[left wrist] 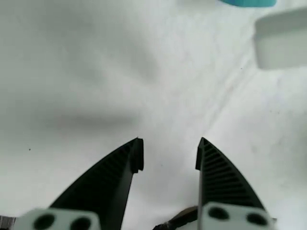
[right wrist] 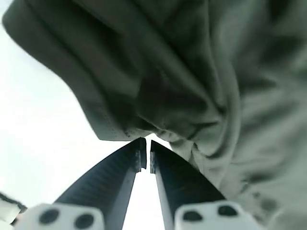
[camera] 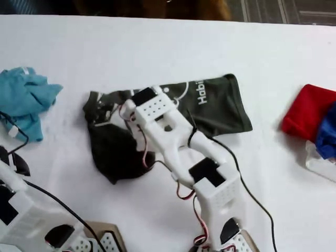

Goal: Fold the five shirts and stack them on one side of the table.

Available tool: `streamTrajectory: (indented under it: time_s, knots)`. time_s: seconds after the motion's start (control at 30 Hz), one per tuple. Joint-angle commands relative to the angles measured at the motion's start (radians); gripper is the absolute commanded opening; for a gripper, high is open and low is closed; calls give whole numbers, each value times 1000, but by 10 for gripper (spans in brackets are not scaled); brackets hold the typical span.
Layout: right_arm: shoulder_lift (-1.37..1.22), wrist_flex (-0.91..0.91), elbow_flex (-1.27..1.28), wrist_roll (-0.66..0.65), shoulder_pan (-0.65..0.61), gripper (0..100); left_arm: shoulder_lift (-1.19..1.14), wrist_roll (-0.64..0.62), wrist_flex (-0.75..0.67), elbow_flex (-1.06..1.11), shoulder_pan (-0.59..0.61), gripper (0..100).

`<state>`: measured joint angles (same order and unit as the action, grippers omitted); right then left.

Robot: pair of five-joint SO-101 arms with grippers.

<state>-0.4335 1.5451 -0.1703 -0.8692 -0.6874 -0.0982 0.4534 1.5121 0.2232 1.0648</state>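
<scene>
A dark green shirt (camera: 210, 105) lies crumpled at the table's middle, its left part bunched into a dark heap (camera: 113, 147). My right gripper (camera: 113, 113) is over that bunched part. In the right wrist view the right gripper (right wrist: 147, 146) is shut on the dark green shirt (right wrist: 192, 72) at its hem, and folds of cloth gather toward the tips. A light blue shirt (camera: 26, 97) lies crumpled at the left edge. My left gripper (left wrist: 168, 153) stands open above bare white table, near the front left corner (camera: 13, 163).
A red shirt (camera: 307, 113) and a dark blue one (camera: 328, 131) lie together at the right edge, with a pale object (camera: 320, 163) just in front of them. Cables trail from both arms across the front of the white table (camera: 157, 47).
</scene>
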Motion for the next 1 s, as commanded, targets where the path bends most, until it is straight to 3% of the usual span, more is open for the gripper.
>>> streamTrajectory:
  time_s: [0.0,0.17,0.87,0.97]
  knots:
    - [10,25,-32,-18,-44,86,49,11,-2,-1,5,195]
    - [16,44,-37,-68,-84,196,49,11,-2,-1,5,195]
    - [7,-108,-37,-63,-88,197,48,60,-5,-1,5,195]
    - [5,-130,-37,-63,-88,155,48,60,-5,-1,5,195]
